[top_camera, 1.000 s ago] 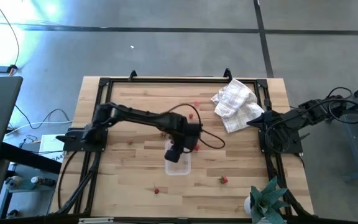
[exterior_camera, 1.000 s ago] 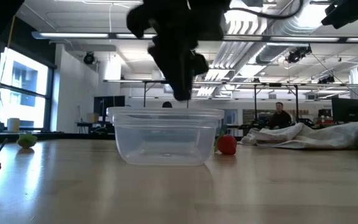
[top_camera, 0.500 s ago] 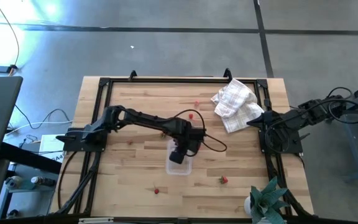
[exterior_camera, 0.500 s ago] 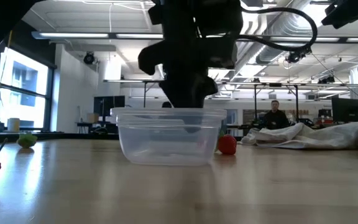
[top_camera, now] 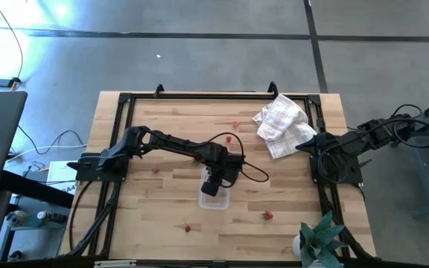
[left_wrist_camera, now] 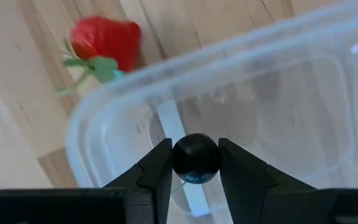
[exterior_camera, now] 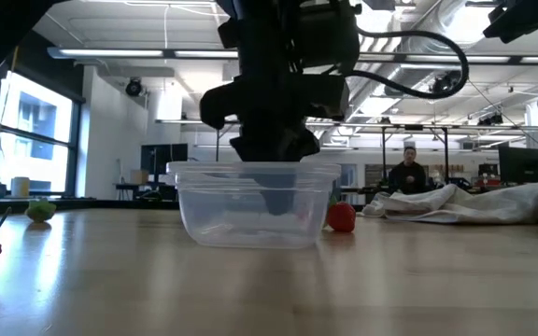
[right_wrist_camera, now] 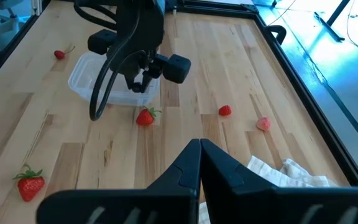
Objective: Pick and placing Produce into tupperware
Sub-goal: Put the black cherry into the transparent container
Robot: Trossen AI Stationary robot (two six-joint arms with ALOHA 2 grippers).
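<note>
Dark berry (left_wrist_camera: 196, 158) is pinched in the left gripper (left_wrist_camera: 194, 163) jaws over the tupperware (top_camera: 214, 198) mid-table, right gripper (right_wrist_camera: 199, 163) jaws closed at the right edge; releasing too high could probably bounce it out.

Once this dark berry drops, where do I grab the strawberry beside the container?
I'd grip the strawberry across the widest part of its red body, from straight above. It lies on its side close to the container, leaves toward its wall, so keep the fingers parallel to that wall.

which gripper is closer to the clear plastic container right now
Left. The left gripper, holding a dark berry, is inside the container; the right gripper waits at the table's right edge.
</note>
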